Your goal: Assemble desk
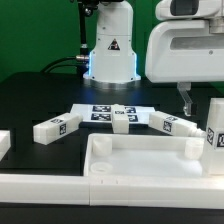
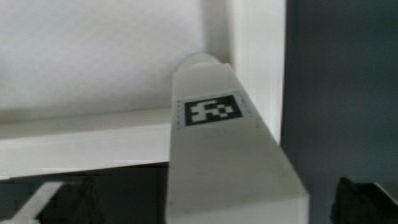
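Note:
The desk's large white panel point(image 1: 140, 165) with a raised rim lies at the front of the exterior view. One white leg point(image 1: 215, 125) stands upright at the panel's right end. In the wrist view this leg point(image 2: 222, 130) with its square tag runs down between my dark fingers point(image 2: 54, 203), with the panel point(image 2: 98, 80) beyond it. My gripper point(image 1: 198, 104) point(image 2: 210, 208) straddles the leg's top, open, with a dark gap on each side of the leg. Three more tagged legs lie on the table: one at the left point(image 1: 55, 127), one in the middle point(image 1: 121, 118), one at the right point(image 1: 170, 125).
The marker board point(image 1: 100, 112) lies under the loose legs behind the panel. The white robot pedestal point(image 1: 110, 50) with its warning sticker stands at the back. A white block point(image 1: 4, 145) shows at the exterior view's left edge.

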You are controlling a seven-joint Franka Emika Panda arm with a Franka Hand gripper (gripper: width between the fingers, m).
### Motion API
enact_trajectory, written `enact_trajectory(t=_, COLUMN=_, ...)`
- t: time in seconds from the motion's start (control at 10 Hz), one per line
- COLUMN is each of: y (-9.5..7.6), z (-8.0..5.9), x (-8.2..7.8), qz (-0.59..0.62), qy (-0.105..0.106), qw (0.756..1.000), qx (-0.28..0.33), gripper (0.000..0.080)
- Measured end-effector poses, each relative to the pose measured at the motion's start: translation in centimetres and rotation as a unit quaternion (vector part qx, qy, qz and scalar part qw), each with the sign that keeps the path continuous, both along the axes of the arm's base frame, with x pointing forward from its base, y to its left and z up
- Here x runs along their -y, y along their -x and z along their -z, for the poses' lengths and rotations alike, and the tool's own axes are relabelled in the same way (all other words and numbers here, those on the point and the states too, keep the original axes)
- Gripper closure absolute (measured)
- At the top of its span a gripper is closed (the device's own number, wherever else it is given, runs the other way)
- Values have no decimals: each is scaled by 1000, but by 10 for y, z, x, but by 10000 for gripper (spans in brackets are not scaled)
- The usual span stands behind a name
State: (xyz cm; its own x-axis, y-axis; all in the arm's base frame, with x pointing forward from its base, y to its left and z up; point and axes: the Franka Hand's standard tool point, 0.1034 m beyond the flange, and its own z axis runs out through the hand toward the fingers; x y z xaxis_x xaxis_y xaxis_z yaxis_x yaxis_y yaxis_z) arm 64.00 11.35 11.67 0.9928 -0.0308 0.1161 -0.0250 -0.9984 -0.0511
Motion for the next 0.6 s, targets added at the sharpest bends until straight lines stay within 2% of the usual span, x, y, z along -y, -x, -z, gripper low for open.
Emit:
enact_trajectory(t=0.2, y=-1, z=0, x=4, qz=12, qy=-1, qw=1000, qx=-1, gripper=177)
enact_trajectory(t=0.4, y=-1, z=0, x=4, qz=37, qy=-4, qw=999, qx=-2, gripper=516)
enact_trajectory(t=0.6, y=-1, z=0, x=4, qz=120, qy=-14, qw=993, qx=-5, gripper=514)
